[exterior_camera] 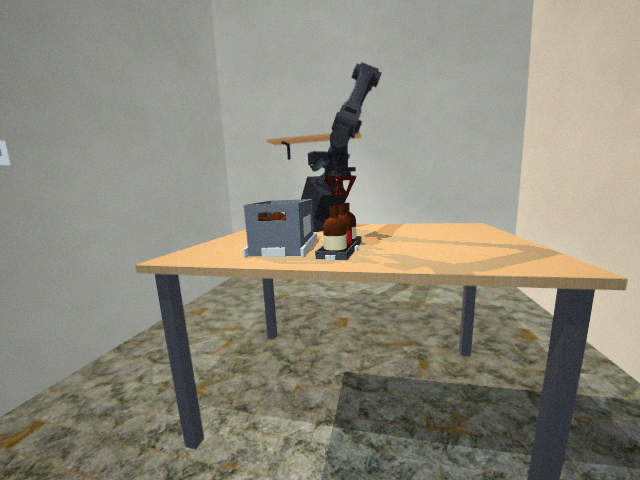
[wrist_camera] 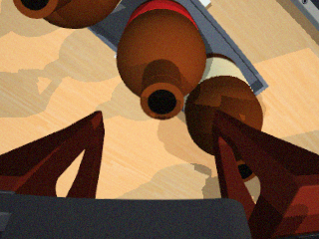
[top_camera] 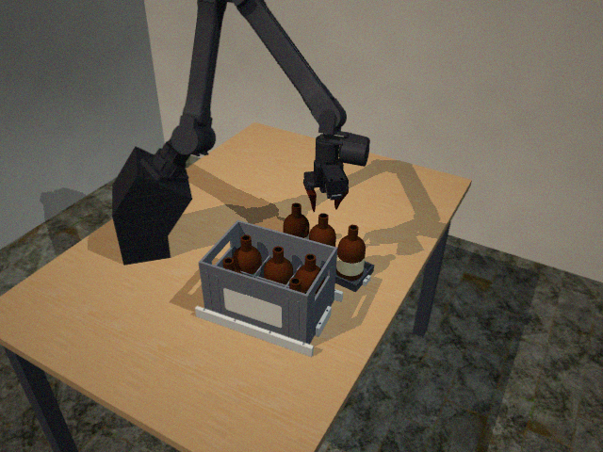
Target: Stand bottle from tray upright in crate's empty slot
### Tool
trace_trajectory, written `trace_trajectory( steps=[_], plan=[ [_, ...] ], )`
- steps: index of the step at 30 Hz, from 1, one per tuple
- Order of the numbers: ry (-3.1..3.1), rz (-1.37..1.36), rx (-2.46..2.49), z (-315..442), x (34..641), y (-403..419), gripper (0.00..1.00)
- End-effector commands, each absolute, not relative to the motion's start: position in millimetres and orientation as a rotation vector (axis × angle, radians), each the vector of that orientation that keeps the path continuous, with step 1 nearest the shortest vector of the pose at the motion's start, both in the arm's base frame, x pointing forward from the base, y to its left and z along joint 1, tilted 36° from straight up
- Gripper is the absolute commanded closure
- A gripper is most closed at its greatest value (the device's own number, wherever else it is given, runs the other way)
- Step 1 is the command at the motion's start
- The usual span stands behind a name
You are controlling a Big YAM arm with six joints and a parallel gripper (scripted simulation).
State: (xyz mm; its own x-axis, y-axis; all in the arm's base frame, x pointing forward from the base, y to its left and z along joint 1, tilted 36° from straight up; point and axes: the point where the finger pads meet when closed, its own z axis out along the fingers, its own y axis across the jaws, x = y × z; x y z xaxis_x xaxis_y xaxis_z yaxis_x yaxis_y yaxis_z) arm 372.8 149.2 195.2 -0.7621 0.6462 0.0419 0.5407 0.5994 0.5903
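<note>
Wooden surface [top_camera: 122, 330] carries a crate [top_camera: 252, 303] with the tray [top_camera: 363, 281] of three bottles [top_camera: 350, 250] just beside it. Gripper [top_camera: 325, 200] hangs part-open and empty above the bottles, free surface beyond.

Tray [top_camera: 361, 282] with three bottles [top_camera: 321, 229], standing a small gap away from crate [top_camera: 252, 297].
</note>
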Motion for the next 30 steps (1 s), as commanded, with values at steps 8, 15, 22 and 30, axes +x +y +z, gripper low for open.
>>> trace_trajectory(
  steps=[8, 15, 22, 30],
  plan=[
    [2.648, 0.897, 0.994, 194, 370, 154, 0.39],
    [2.632, 0.907, 0.982, 199, 368, 154, 0.39],
    [2.635, 0.905, 0.985, 200, 367, 154, 0.39],
    [2.635, 0.905, 0.985, 200, 367, 154, 0.39]
  ],
)
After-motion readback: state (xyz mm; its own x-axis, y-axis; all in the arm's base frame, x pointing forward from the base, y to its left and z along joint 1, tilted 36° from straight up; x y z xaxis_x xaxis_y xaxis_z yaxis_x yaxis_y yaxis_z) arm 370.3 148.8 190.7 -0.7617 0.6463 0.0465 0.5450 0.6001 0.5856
